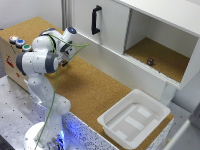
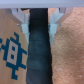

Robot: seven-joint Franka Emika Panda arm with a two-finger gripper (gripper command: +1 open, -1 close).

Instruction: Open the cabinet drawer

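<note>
The white cabinet [image 1: 145, 35] stands along the far edge of the cork tabletop [image 1: 85, 85], its black vertical bar handle [image 1: 95, 19] on the closed panel and its cork-floored compartment [image 1: 160, 57] open toward the exterior view's right, with a small dark object [image 1: 150, 61] inside. The arm is folded near the exterior view's left, beside the cabinet's lower front — its claw [image 2: 37, 22] hidden there. The wrist view shows the fingers [image 2: 22, 20] spread apart, a dark band [image 2: 37, 55] between them, holding nothing.
</note>
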